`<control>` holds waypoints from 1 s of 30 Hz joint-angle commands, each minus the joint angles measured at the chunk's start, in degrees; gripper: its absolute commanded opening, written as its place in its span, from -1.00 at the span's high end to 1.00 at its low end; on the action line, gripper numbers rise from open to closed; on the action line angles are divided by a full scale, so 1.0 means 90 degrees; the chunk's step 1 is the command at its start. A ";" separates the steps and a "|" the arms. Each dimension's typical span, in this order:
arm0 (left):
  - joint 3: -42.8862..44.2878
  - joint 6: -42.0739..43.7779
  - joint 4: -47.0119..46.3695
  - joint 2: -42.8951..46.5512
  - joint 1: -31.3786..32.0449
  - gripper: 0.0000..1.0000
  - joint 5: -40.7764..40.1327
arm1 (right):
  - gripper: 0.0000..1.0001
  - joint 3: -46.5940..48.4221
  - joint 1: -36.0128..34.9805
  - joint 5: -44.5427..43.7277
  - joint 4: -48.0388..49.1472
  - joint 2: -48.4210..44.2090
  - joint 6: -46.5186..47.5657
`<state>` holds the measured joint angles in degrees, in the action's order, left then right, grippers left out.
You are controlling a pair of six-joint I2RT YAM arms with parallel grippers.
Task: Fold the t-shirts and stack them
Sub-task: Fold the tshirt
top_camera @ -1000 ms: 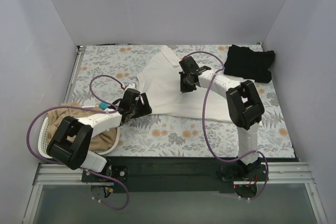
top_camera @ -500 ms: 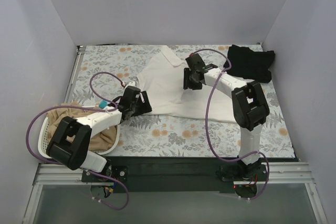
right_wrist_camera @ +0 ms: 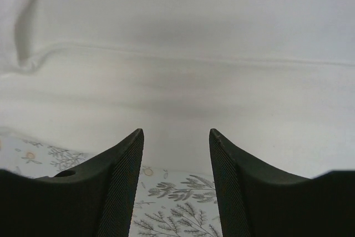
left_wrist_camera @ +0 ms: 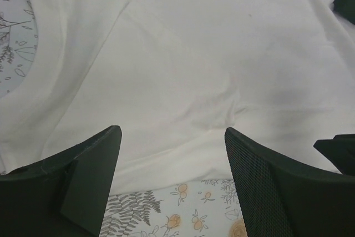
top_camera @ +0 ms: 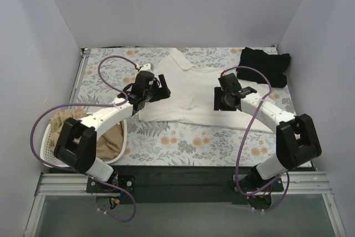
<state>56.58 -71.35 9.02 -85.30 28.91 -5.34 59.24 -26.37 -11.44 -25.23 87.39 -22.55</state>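
White t-shirt (top_camera: 191, 90): spread mostly flat across the middle of the floral tablecloth (top_camera: 183, 144), a sleeve toward the upper centre of the top view, a long side edge running along its near side. A soft crease sits near the middle of the cloth. In the left wrist view the same shirt (left_wrist_camera: 183, 54) fills nearly the whole frame, and in the right wrist view (right_wrist_camera: 177, 43) its side edge crosses the lower part, with printed cloth below it.

Black t-shirt (top_camera: 265, 66): bunched in the upper right of the top view, well apart from the left arm, just beside the white shirt's right end.

Tan t-shirt (top_camera: 110, 137): heaped inside the white laundry basket (top_camera: 43, 147) at the lower left, partly under the left arm.

Left gripper (top_camera: 157, 88) (left_wrist_camera: 172, 137): over the white shirt's left portion, jaws spread wide, nothing between them.

Right gripper (top_camera: 223, 102) (right_wrist_camera: 175, 134): over the shirt's right portion near the side edge, jaws parted, nothing held. Whether either set of fingertips touches the cloth cannot be told.
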 commanded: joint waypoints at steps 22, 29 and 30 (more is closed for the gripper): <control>-0.1334 -0.0451 -0.0924 -0.1070 0.0724 -0.48 -0.0207 | -0.06 -0.2480 0.0782 0.0968 0.0548 -0.0940 -0.1010; -0.2428 -0.0939 -0.0778 -0.0123 0.0724 -0.47 -0.0236 | -0.06 -0.3232 0.0782 0.1223 0.0168 -0.2131 -0.1362; -0.2593 -0.1017 -0.0729 0.0139 0.0733 -0.47 -0.0227 | -0.06 -0.3339 0.0772 0.1213 0.0119 -0.2355 -0.1391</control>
<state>37.82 -78.26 -4.75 -87.64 35.66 -5.30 31.70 -19.35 -1.21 -18.76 69.58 -32.86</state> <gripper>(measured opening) 0.738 0.530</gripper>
